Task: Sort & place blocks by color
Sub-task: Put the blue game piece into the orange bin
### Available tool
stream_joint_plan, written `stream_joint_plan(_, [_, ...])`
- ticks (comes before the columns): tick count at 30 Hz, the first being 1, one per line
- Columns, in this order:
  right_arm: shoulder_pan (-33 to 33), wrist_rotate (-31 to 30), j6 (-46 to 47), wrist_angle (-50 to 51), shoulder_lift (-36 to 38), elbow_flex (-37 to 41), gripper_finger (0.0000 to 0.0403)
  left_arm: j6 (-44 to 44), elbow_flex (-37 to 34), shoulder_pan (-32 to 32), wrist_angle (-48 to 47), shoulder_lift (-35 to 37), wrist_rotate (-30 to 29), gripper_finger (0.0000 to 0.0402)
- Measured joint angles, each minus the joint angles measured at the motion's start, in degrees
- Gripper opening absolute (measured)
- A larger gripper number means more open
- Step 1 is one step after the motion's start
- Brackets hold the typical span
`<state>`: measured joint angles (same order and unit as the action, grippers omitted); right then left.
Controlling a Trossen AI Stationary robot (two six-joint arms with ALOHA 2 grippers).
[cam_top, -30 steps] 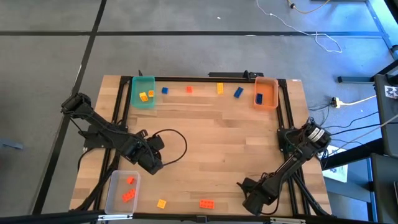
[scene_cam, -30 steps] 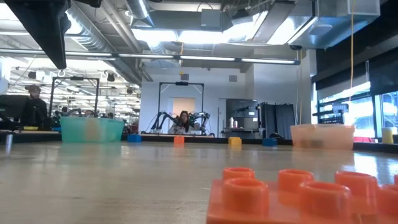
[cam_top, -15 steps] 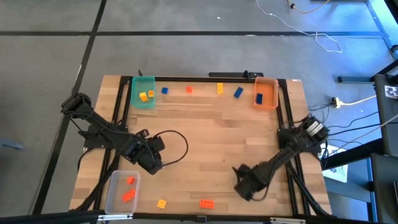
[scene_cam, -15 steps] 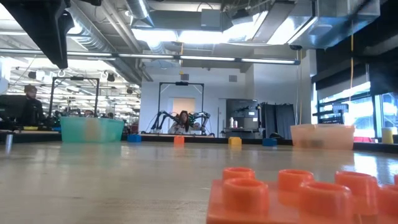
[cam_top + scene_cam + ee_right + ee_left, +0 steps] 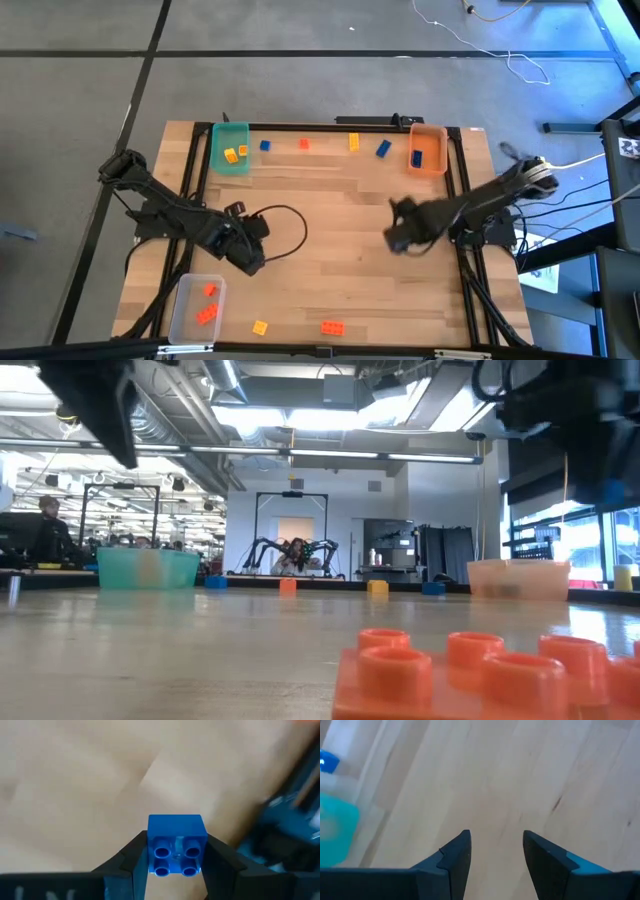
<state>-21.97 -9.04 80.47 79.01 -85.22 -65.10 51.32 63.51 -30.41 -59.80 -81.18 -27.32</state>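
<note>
Right gripper (image 5: pixel 176 865) clamped on blue block (image 5: pixel 176 845), up over table's right-centre; orange bin (image 5: pixel 428 150) with other blue block lies toward far right corner, nearer this arm. Left gripper (image 5: pixel 495 852) parted, empty, waits left-centre

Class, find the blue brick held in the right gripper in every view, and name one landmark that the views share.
High view: hidden under the right gripper, mid-table.
Low view: blue brick at the right edge, held aloft.
Left wrist view: not in it.
Right wrist view: blue brick clamped, bottom centre.
Shared landmark: table top.
</note>
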Motion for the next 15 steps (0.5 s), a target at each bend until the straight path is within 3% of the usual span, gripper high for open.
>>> stream_joint_plan(8, [17.9, -14.9, -8.0, 4.7, 10.0, -0.1, 0.0139, -12.9, 0.0, 8.8, 9.5, 0.0, -0.3, 0.017])
stream_joint_plan(15, [37.6, -18.7, -26.4, 2.9, 11.8, -0.1, 0.0139, -20.9, 0.0, 18.3, 17.8, 0.0, 0.4, 0.017])
